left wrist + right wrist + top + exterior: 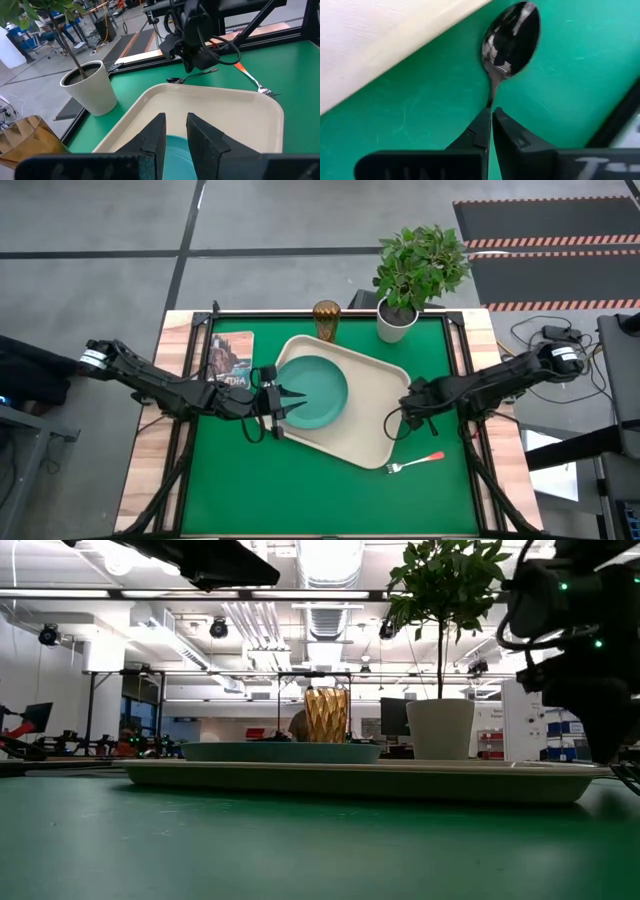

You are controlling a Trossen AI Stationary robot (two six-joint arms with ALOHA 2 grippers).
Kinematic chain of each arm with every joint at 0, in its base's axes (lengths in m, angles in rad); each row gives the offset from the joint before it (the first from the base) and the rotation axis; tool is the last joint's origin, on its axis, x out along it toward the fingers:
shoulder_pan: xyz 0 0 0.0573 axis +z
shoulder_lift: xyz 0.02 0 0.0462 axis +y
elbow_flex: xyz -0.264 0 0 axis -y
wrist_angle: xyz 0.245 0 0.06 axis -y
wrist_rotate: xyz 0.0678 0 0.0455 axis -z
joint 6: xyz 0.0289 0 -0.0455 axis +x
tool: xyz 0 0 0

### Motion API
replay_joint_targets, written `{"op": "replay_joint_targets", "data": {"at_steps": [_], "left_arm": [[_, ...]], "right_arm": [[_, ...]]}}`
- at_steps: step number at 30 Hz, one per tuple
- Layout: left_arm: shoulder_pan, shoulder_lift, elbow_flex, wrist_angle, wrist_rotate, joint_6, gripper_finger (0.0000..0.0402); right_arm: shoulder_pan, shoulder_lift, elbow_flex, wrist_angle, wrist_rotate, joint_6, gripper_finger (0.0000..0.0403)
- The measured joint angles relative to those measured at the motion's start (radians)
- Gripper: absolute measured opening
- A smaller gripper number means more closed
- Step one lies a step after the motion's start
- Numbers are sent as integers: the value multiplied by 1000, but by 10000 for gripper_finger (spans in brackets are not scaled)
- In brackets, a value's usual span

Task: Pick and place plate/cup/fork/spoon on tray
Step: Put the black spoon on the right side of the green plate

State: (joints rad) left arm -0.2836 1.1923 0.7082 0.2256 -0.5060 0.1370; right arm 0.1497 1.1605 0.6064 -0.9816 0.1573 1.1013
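Observation:
The cream tray [375, 435] lies slanted mid-table with the teal plate [318, 387] flat on its left part. My left gripper [288, 400] hovers over the plate's left rim, fingers [159, 131] a little apart and holding nothing; whether it touches the plate I cannot tell. My right gripper [403, 408] is at the tray's right edge, shut and empty above the dark spoon [511, 40], which lies on the green mat beside the tray rim [395, 45]. The red-handled fork [415, 461] lies on the mat near the tray's near-right corner. The amber cup [326, 320] stands behind the tray. My right gripper's two closed fingertips hover over the spoon's thin handle [492, 97]. The fingers are above the handle, pointing nearly straight down. The spoon's bowl [515, 35] lies face up on the mat, close to the tray's rim.
A white pot with a leafy plant [397, 320] stands at the far edge, right of the cup. A picture-covered book [230, 360] lies left of the tray under my left arm. Bare mat lies in front of the tray.

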Motion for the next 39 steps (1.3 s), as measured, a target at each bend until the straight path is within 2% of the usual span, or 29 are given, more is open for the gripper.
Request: {"op": "replay_joint_targets", "data": {"at_steps": [5, 11, 22, 26, 30, 37, 39], "left_arm": [[0, 0, 0, 0, 0, 23, 59], [0, 0, 0, 0, 0, 34, 59], [1, 0, 0, 0, 0, 87, 59], [1, 0, 0, 1, -10, 112, 59], [2, -1, 0, 1, -27, 116, 59], [2, -12, 0, 2, -29, 140, 59], [2, -13, 0, 2, -29, 141, 59]], "right_arm": [[0, -50, -66, 99, 24, 7, 8], [0, -90, -76, 105, 54, 43, 19], [0, -67, -111, 101, 45, 90, 124], [0, -55, -128, 115, 45, 94, 142], [0, -52, -129, 125, 44, 94, 122], [0, -51, -131, 139, 44, 105, 22], [0, -52, -129, 139, 37, 106, 14]]}}
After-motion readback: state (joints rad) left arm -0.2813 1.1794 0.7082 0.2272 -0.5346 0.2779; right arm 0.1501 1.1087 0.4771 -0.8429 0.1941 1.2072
